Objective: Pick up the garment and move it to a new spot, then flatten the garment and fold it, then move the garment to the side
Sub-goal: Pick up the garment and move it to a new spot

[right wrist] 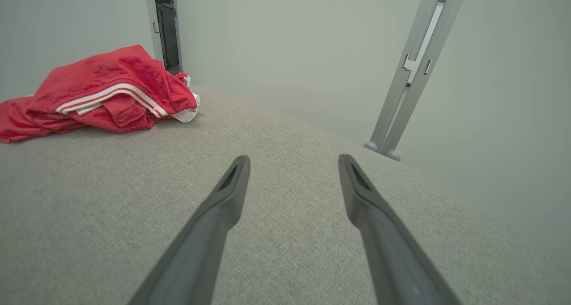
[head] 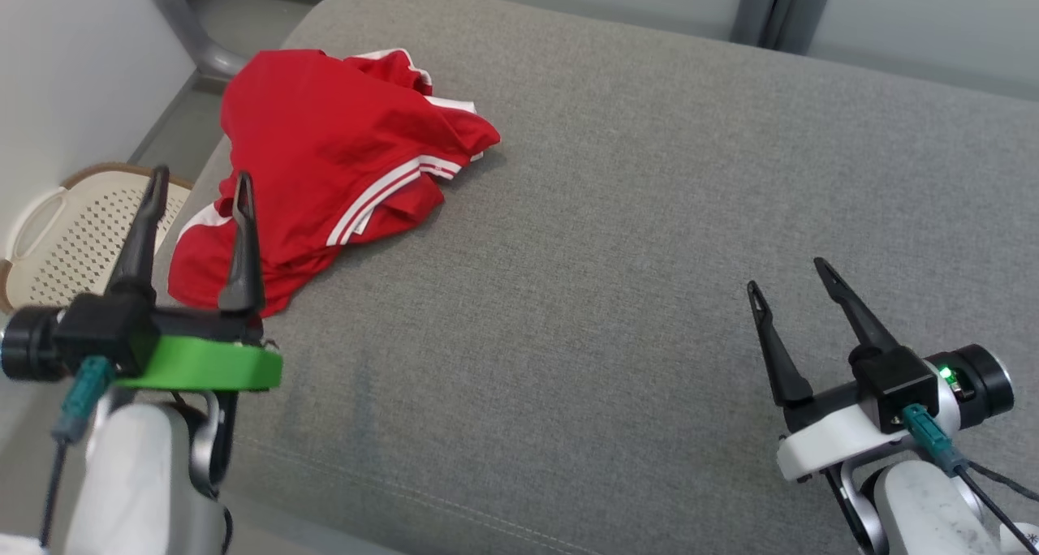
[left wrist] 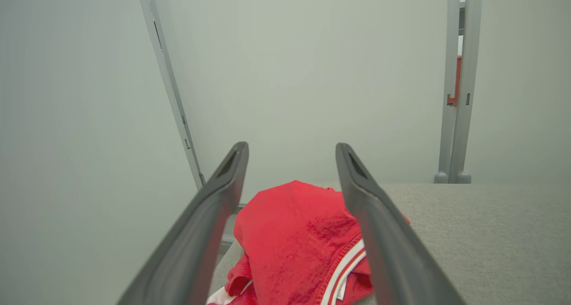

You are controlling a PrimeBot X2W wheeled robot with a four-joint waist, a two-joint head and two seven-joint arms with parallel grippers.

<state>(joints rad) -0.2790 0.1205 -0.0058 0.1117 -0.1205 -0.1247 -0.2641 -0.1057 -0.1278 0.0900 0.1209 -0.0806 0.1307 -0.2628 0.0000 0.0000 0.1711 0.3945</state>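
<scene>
- Item: garment, one piece, bright red with white trim. It lies on the far-left part of the grey cushion, close to the cushion's left edge.
- Long axis: it runs on a slant from the cushion's far-left corner back toward the near stretch of the cushion's left edge. The narrower, lower end sits nearer the front.
- A bunched point of cloth juts out toward the cushion's middle.
- Condition: crumpled and heaped, not flat, with several layers folded over one another. The far end is humped higher than the rest.
- Markings: a pair of white stripes follows one hem, slanting across the side that faces the cushion's middle. More white edging shows at the far end, and a white patch at the edge nearest the cushion's left side.
- Left gripper: fingers spread apart, nothing between them, poised at the cushion's left edge over the garment's near end. No contact with the cloth.
- Right gripper: fingers likewise apart and empty, over the cushion's near-right part, well apart from the garment.
- Perforated cream basket: beyond the cushion's left edge, lower down.
</scene>
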